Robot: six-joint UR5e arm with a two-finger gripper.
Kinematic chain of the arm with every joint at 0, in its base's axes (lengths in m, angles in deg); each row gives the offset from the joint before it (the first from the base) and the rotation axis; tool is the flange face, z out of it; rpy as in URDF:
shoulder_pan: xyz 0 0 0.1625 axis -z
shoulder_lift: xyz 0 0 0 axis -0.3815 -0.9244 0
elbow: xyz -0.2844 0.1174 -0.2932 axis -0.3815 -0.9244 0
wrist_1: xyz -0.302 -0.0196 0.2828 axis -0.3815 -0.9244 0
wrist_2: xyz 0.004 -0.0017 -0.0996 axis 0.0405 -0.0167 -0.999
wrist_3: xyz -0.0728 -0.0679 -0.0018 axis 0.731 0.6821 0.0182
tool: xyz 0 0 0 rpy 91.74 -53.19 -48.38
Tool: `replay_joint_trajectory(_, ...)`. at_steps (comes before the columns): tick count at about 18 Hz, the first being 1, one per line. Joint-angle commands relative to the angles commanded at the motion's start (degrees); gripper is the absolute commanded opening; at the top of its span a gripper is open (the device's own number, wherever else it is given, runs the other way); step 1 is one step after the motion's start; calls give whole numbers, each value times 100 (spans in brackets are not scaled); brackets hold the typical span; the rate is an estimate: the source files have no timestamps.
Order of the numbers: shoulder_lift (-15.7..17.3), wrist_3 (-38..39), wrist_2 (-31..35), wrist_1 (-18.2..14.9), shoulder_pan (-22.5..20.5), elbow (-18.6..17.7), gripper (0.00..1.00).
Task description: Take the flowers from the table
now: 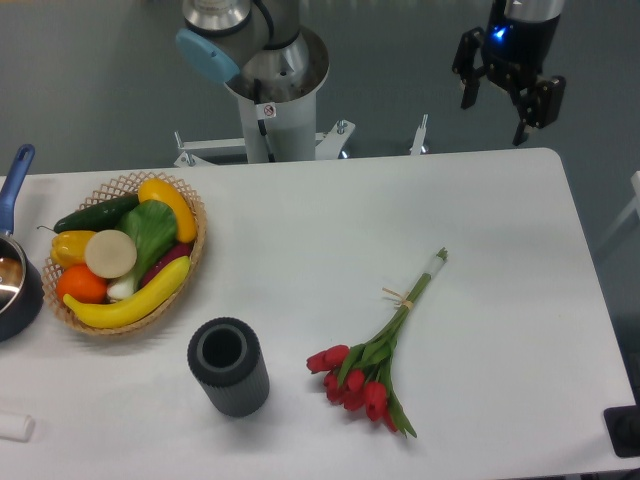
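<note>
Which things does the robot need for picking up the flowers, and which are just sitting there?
Needed:
flowers
gripper, open, up high, holding nothing
table

Just sitting there:
basket of fruit and vegetables
dark cup
blue-handled pot

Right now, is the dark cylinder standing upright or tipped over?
Upright. The dark cylinder stands on the table, with its round open mouth facing up.
</note>
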Motion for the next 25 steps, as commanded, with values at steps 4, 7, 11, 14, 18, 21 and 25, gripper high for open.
replay_joint_trajectory(4, -9, 17, 26, -44, -35, 88, 100)
replay_joint_trajectory(7, 26, 62, 0, -26, -44, 0, 100)
replay_joint_trajectory(11, 26, 157, -35, -9, -53, -114, 100)
replay_joint_trajectory(14, -9, 657, -44, 0, 26, -141, 100)
replay_joint_trajectory(18, -149, 1063, -263, 9, 105, -210, 100)
replay_joint_trajectory(21, -447, 1571, -343, 0, 438, -211, 100)
replay_joint_trajectory(25, -834, 2319, -334, 17, 781, -114, 100)
